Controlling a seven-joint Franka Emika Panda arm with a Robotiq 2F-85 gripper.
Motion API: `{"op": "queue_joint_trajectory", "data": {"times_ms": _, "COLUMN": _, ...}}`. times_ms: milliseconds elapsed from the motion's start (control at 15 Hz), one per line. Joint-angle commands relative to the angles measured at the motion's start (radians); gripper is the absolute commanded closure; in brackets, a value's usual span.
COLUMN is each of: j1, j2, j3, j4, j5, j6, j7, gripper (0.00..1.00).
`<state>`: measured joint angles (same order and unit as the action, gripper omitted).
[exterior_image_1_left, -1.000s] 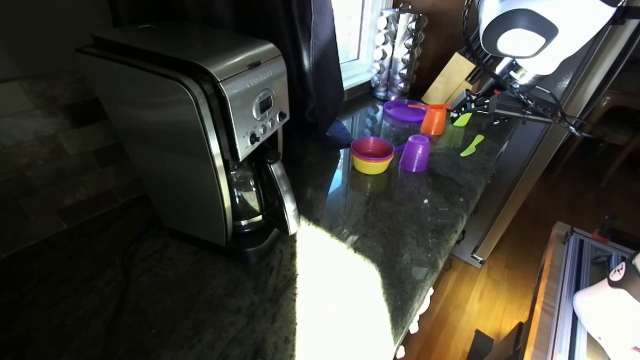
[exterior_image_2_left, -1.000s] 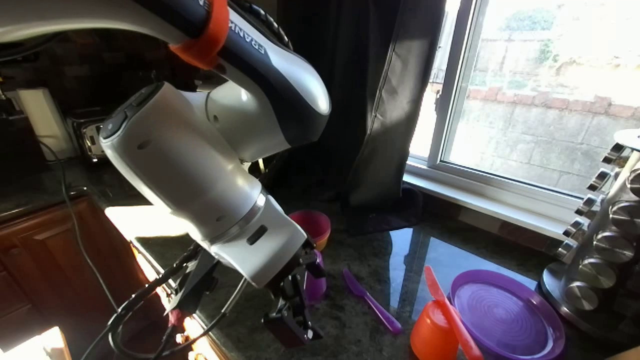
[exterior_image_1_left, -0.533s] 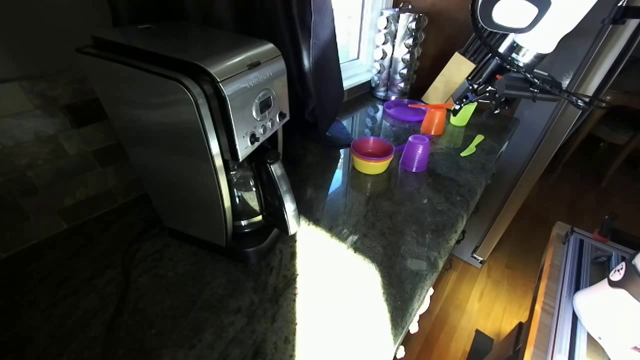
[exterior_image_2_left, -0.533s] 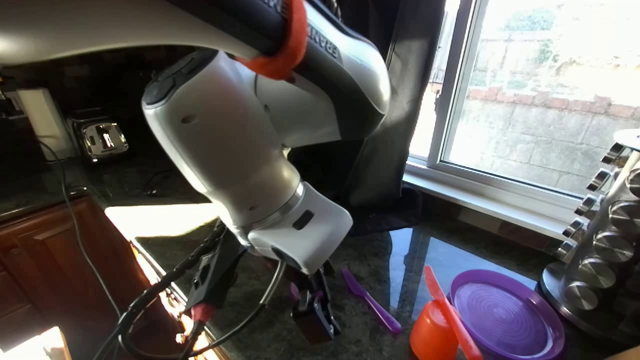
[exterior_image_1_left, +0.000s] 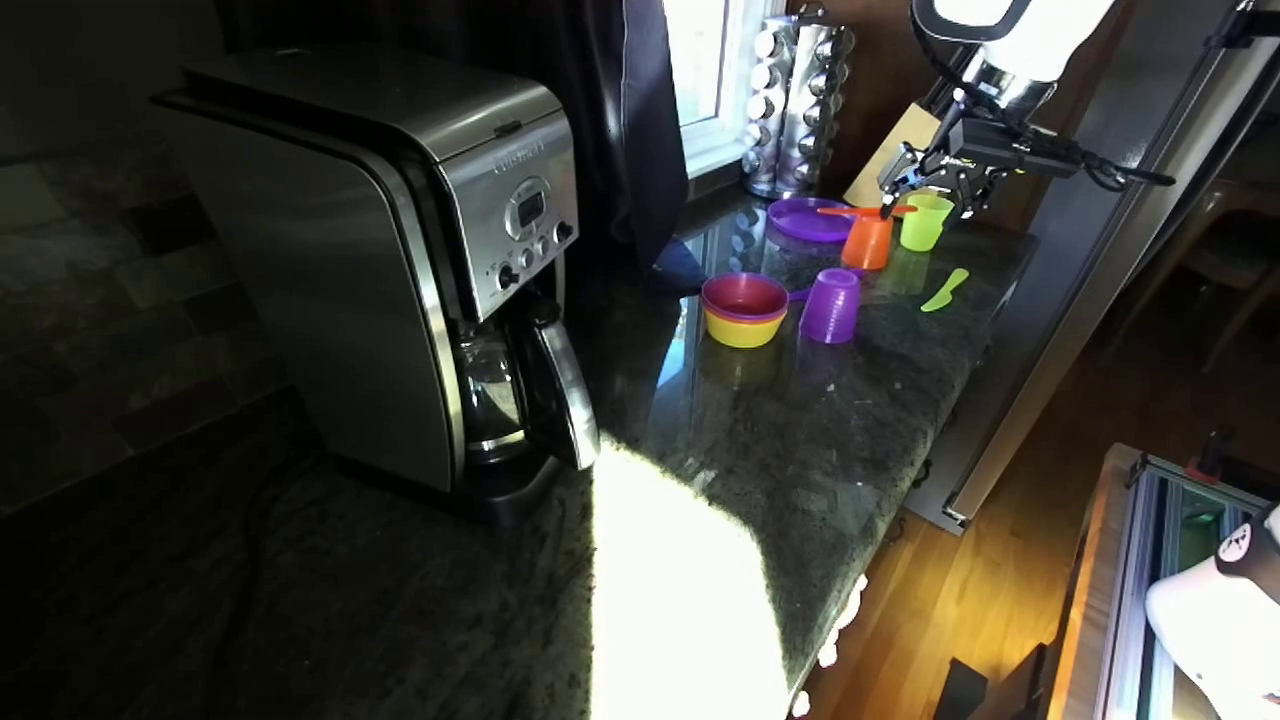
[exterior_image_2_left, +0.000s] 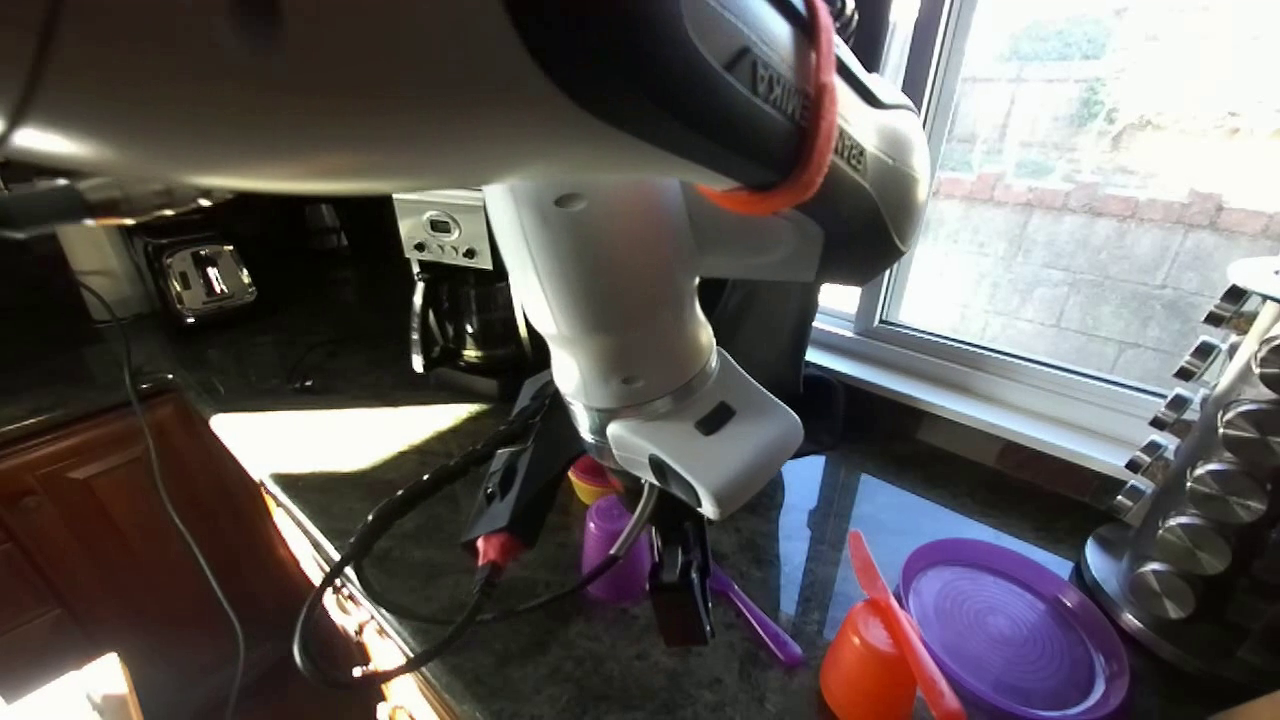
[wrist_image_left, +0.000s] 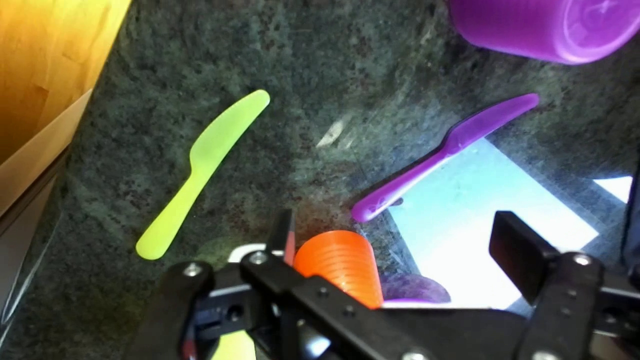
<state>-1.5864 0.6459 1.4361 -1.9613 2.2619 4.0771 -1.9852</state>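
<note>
- 9 o'clock in my wrist view: lime knife (wrist_image_left: 201, 167), flat on the dark speckled table (wrist_image_left: 300, 75); same spot as a second ago.
- 7 o'clock, mostly behind my linkage: green cup (exterior_image_1_left: 922, 230), upright. In an exterior view I covered much of it a second ago; now it shows nearly whole. I read that as a change in my own position only: nothing lifted, nothing knocked over.
- 6 o'clock: orange cup (wrist_image_left: 342, 262), nearest thing in line with my fingers, standing on the table. Bright, ribbed, seemingly base up. Orange knife (exterior_image_2_left: 906, 640) rests across its top in both exterior views, ends jutting past.
- 4 o'clock: my tool (wrist_image_left: 400, 239), fingers spread wide, nothing gripped. Hangs over the table; whether it brushes the orange knife's end, I cannot tell.
- Between 2 and 3 o'clock: purple knife (wrist_image_left: 452, 145), flat, not shifted.
- 2 o'clock, far right: purple cup (wrist_image_left: 540, 27), upside down, cut by the edge of view; less covered by my wrist in an exterior view than a second ago.
</note>
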Motion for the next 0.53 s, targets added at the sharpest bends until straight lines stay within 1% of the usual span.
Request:
{"op": "queue_joint_trajectory", "data": {"times_ms": 0, "j1": 0.135, "j2": 0.029, "j3": -0.126, "j4": 0.118, "j5": 0.088, "j6": 0.033, "j7": 0.009, "gripper": 0.0}}
{"op": "queue_joint_trajectory", "data": {"times_ms": 267, "j1": 0.259, "j2": 0.048, "j3": -0.254, "j4": 0.201, "j5": 0.142, "j6": 0.024, "j7": 0.015, "gripper": 0.0}}
{"op": "queue_joint_trajectory", "data": {"times_ms": 467, "j1": 0.367, "j2": 0.072, "j3": -0.372, "j4": 0.271, "j5": 0.149, "j6": 0.026, "j7": 0.018, "gripper": 0.0}}
